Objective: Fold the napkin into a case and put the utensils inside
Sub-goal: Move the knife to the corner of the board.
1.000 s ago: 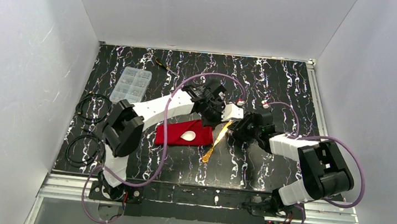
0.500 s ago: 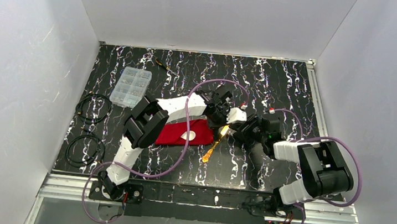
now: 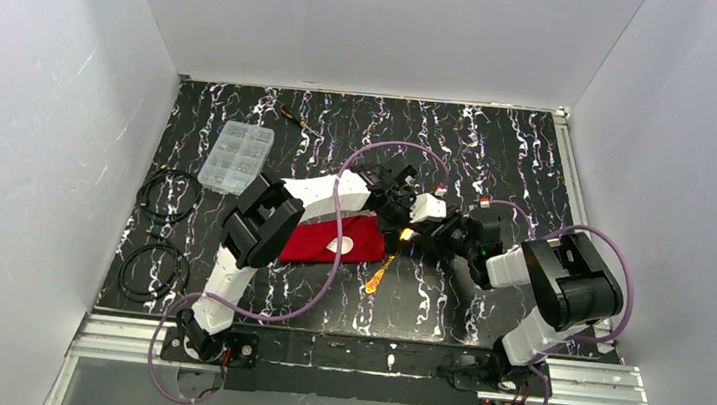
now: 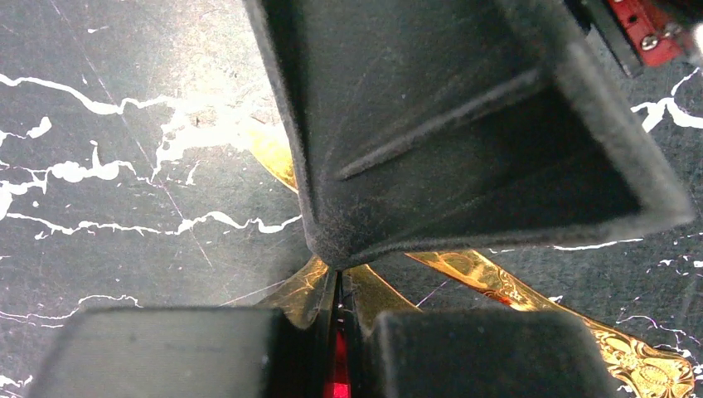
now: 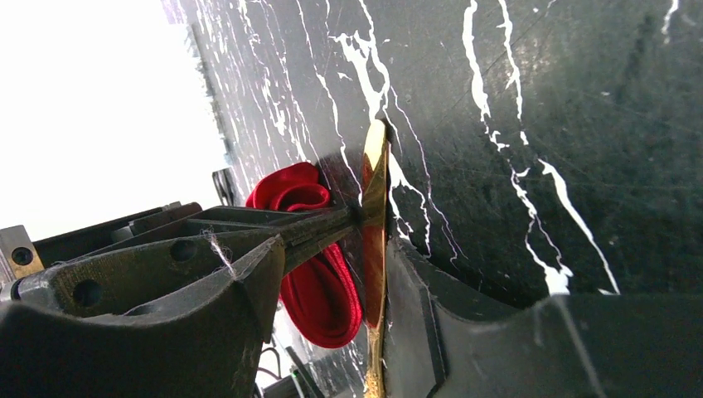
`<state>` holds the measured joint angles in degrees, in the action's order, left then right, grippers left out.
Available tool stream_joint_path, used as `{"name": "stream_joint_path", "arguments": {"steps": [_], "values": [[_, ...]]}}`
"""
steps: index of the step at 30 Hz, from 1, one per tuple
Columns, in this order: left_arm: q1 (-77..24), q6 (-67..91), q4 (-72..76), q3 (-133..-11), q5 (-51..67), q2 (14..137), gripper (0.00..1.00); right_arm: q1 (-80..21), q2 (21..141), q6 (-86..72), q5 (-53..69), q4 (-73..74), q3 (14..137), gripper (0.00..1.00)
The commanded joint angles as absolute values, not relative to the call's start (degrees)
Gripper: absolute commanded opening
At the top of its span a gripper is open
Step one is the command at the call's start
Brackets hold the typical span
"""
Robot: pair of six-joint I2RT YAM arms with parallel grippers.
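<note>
**A:** Where is the napkin to be found?

**B:** The napkin is seen folded near the middle of the counter. Its 11 o'clock part is covered by the left arm. A white spoon is laid on it toward 3 o'clock, and only the bowl can be made out.

**A:** And the other utensil?

**B:** The gold utensil is placed just off the napkin's 3 o'clock edge, slanted from 1 to 7 o'clock in the overhead view. Its upper end is hidden beneath the two tools. From the right wrist it is seen edge-on, cut off at the bottom of the frame.

**A:** How are the tools set?

**B:** The left tool is pressed together. The gold bowl seems to be pinched at its tips, though the contact is blurred and crowded. A sliver of red is glimpsed through the slit between its fingers. The right tool is spread, with the gold utensil lying between its jaws. Whether either jaw is touched cannot be told.

**A:** What else is noted?

**B:** A clear compartment box is seen at 10 o'clock. Cable loops are seen at the 9 o'clock edge. A thin black-and-yellow implement, too small for detail, is seen toward 11 o'clock.
</note>
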<state>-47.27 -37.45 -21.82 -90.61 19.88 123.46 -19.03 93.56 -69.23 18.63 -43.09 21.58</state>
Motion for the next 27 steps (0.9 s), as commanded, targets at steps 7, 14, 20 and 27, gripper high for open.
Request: {"name": "stream_joint_path", "arguments": {"steps": [7,14,20,27], "values": [[-47.57,-35.89,-21.31,-86.23,24.71,125.25,0.0,-19.86,106.04,-75.35,18.47,-46.98,16.5,0.59],[-47.96,-35.62,-20.85,-84.97,26.48,124.83,0.0,-20.98,106.93,-78.46,17.77,-50.1,17.97,0.59],[-48.68,-34.66,-20.09,-84.06,27.34,125.19,0.0,-20.96,108.41,-82.41,18.69,-56.89,15.89,0.59],[-49.67,-33.56,-19.9,-85.28,29.67,125.67,0.0,-20.96,118.3,-94.07,22.08,-83.65,13.56,0.58]]}}
